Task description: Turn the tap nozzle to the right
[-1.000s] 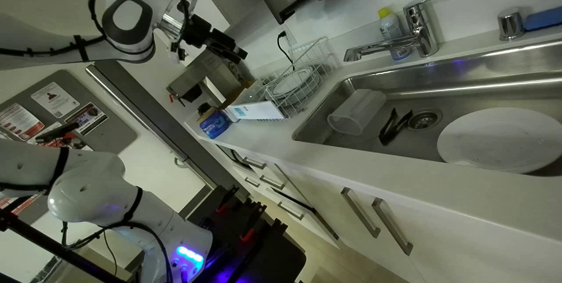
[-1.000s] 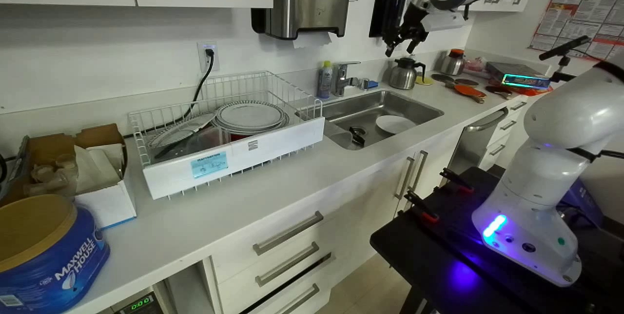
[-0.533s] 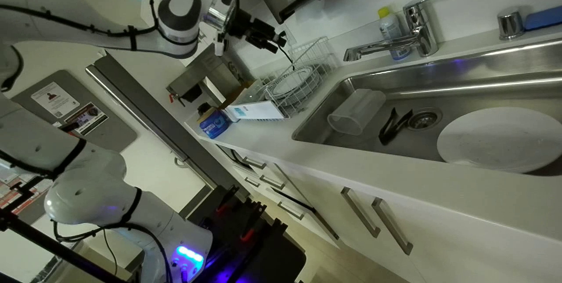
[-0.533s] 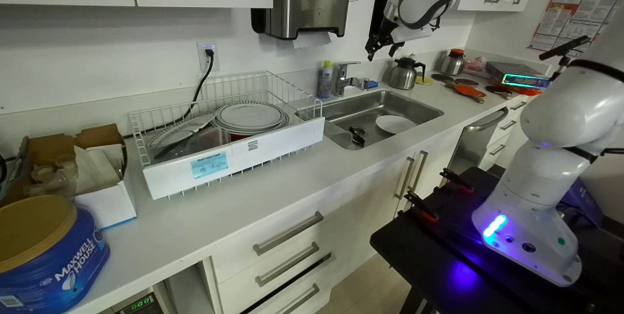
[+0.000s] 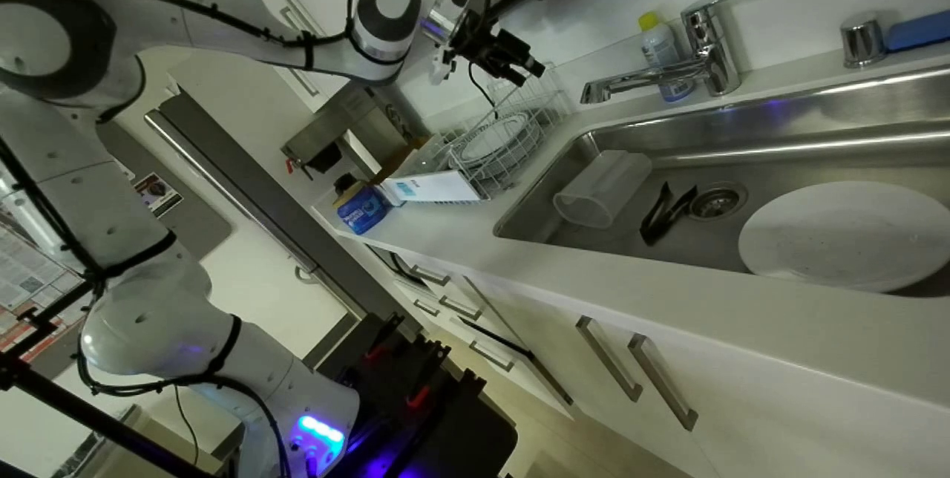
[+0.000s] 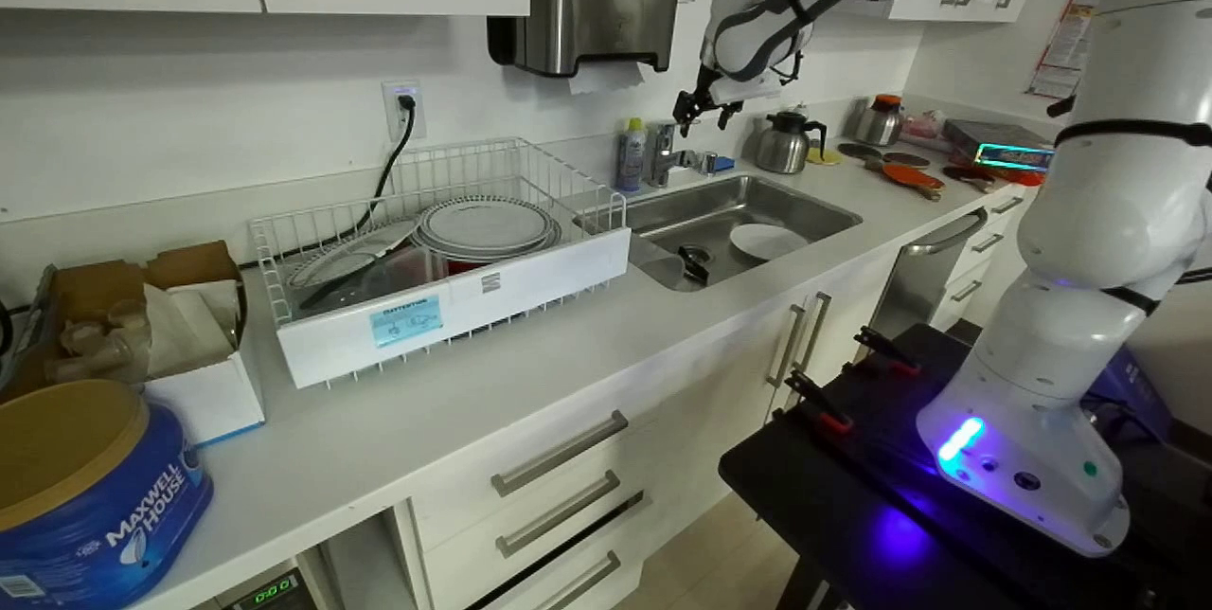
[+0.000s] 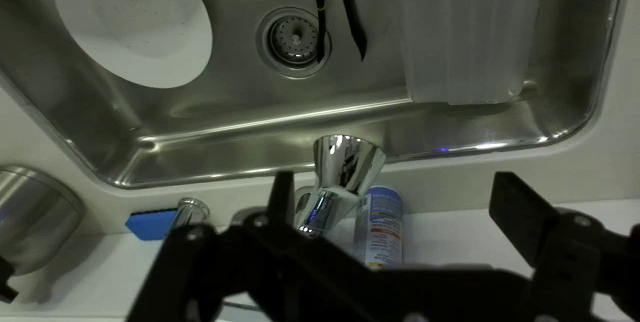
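Note:
The tap nozzle [image 5: 638, 80] is a slim chrome spout jutting from the upright chrome tap body [image 5: 718, 66] behind the sink, over the sink's back rim. In the wrist view the chrome nozzle [image 7: 345, 162] shows end-on and foreshortened, nearer the left finger. It also shows in an exterior view [image 6: 682, 158], small, beneath the gripper. My gripper [image 5: 527, 73] is open and empty, higher than the nozzle and apart from it. In the wrist view the gripper's fingers [image 7: 392, 182] stand wide apart. The gripper's fingertips [image 6: 704, 123] point down in an exterior view.
A spray bottle [image 5: 660, 51] stands close behind the nozzle. The sink [image 5: 816, 116] holds a plastic container [image 5: 605, 188], black tongs and a white plate [image 5: 846, 237]. A dish rack [image 6: 511, 297] stands beside it. A paper towel dispenser [image 6: 611, 4] hangs on the wall above. A steel jug [image 6: 784, 146] stands beyond.
The arm has swung across toward the tap and come down somewhat, bringing the open gripper closer to the nozzle. The tap nozzle and the other objects have not moved.

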`<act>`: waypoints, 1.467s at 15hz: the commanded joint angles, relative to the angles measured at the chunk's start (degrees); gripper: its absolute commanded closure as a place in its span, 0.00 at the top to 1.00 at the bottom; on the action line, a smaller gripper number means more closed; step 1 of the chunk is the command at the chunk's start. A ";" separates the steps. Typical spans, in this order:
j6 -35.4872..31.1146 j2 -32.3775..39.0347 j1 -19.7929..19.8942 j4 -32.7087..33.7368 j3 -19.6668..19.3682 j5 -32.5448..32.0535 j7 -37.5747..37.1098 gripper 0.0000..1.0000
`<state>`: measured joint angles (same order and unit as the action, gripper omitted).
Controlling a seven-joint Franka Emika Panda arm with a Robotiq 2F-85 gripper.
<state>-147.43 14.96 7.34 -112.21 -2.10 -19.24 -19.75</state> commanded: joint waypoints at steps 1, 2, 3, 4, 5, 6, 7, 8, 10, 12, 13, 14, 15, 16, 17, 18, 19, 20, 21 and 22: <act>0.03 1.18 -2.88 1.12 -2.95 2.19 1.75 1.00; -0.02 1.52 -3.29 1.17 -3.42 2.12 1.68 1.00; -0.01 1.50 -3.50 1.11 -3.67 2.06 1.64 1.00; 0.00 1.37 -3.57 1.08 -3.82 2.02 1.61 1.00; 0.00 1.31 -3.54 1.09 -3.93 2.00 1.60 1.00; -0.09 2.03 -3.19 1.79 -3.67 3.24 2.81 1.00; -0.44 2.81 -3.13 2.62 -3.61 4.17 3.21 0.80; -0.98 3.36 -2.88 3.17 -3.21 5.42 4.78 0.72; -2.39 4.79 -2.88 4.67 -3.16 6.33 7.03 0.57; -3.51 6.67 -2.53 6.74 -2.68 7.90 10.34 0.41; -3.99 7.79 -2.04 7.93 -1.94 9.55 12.81 0.34; -4.28 9.07 -1.78 9.27 -1.40 10.85 14.98 0.26; -4.36 10.35 -1.83 10.65 -1.25 11.49 16.61 0.19; -3.90 11.85 -1.99 12.30 -1.23 11.84 17.87 0.10; -3.64 13.35 -2.15 13.94 -1.36 11.81 18.58 0.04; -3.74 14.56 -2.32 15.24 -1.55 11.56 19.02 0.00; -3.79 15.83 -2.74 16.67 -2.17 10.81 18.71 0.00; -3.81 16.99 -2.96 17.98 -2.57 10.43 18.62 0.00; -3.67 18.21 -3.10 19.29 -2.92 10.24 18.32 0.00; -3.53 19.33 -3.10 20.49 -3.08 10.32 18.23 0.00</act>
<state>-150.56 30.50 5.02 -96.56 -3.88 -8.84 -2.49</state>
